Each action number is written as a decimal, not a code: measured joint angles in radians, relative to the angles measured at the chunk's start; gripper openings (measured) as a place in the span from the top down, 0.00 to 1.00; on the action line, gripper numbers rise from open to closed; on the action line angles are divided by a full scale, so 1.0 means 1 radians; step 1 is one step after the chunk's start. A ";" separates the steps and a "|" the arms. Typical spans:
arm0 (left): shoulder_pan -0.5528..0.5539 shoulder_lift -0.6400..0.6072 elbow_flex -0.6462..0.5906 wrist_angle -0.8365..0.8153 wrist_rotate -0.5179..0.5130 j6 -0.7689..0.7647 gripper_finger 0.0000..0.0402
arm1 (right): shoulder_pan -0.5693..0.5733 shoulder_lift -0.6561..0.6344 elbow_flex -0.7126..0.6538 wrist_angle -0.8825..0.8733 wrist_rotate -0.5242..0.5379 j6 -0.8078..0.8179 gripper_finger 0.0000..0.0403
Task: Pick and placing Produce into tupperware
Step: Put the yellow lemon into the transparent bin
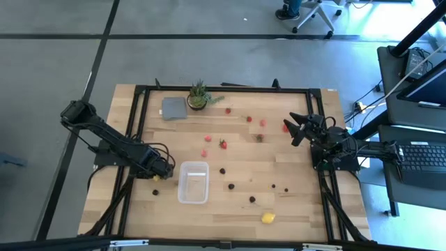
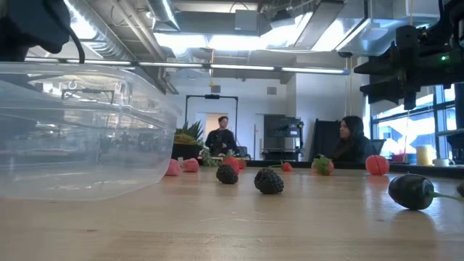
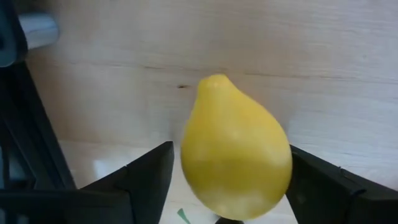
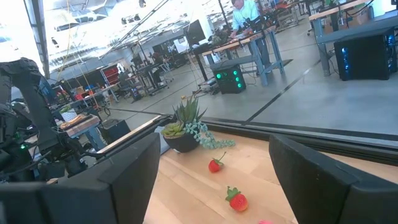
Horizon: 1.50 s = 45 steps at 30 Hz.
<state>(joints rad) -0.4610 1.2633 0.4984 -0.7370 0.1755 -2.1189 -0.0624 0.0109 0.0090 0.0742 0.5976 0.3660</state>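
- Robotics lab or workshop: concrete floor [image 1: 56,77], exposed ceiling ducts [image 2: 217,14], equipment-laden workbenches [image 4: 249,40], laptop [image 1: 425,157], seated person [image 2: 351,141].

Around my table a grey concrete floor [image 1: 56,84] is stretching out, crossed by dark lines. A desk with a laptop [image 1: 424,157] is sitting just beside my right side, and an office chair [image 1: 315,15] is standing farther back. Ceiling lights [image 2: 217,40] are glowing overhead, daylight is coming through windows [image 2: 406,127], and two people [image 2: 221,138] are lingering beyond.
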 joint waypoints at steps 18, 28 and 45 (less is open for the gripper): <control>0.001 0.000 0.000 0.005 -0.004 0.043 0.51 | 0.000 0.000 0.000 0.000 0.000 0.000 0.25; 0.045 -0.098 -0.005 0.194 0.033 0.236 0.51 | 0.000 0.000 0.000 0.000 0.000 0.000 0.25; 0.155 -0.352 -0.003 0.120 0.105 0.318 0.51 | 0.000 0.000 0.000 0.004 0.000 0.000 0.25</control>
<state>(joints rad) -0.3062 0.9109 0.4950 -0.6167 0.2802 -1.8009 -0.0626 0.0109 0.0090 0.0784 0.5976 0.3664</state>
